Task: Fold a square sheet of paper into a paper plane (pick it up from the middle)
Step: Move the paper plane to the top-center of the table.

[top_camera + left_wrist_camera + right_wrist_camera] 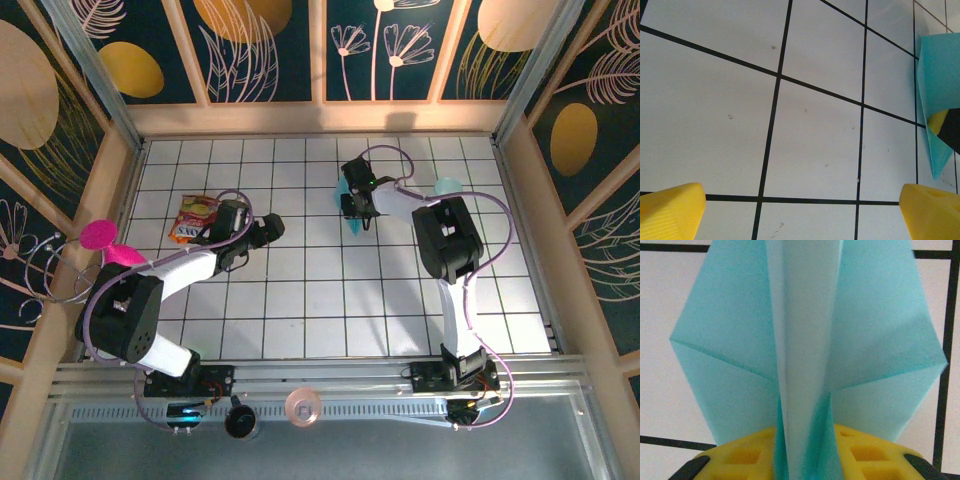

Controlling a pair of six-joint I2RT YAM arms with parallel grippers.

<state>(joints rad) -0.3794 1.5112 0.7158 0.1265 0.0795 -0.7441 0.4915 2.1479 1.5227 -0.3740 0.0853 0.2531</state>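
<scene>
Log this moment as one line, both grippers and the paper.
left gripper: open, above tiles | right gripper: straddling paper plane center fold, grip unclear | plane: folded, wings spread

On the white tiled table [320,310] with black grid lines, a red-and-yellow snack packet [195,218] lies at the far left, a translucent pale-teal cup [447,186] stands far right, a magenta round object [100,235] sits by the left wall, and a pale pink disc [302,407] rests on the near rail.
</scene>
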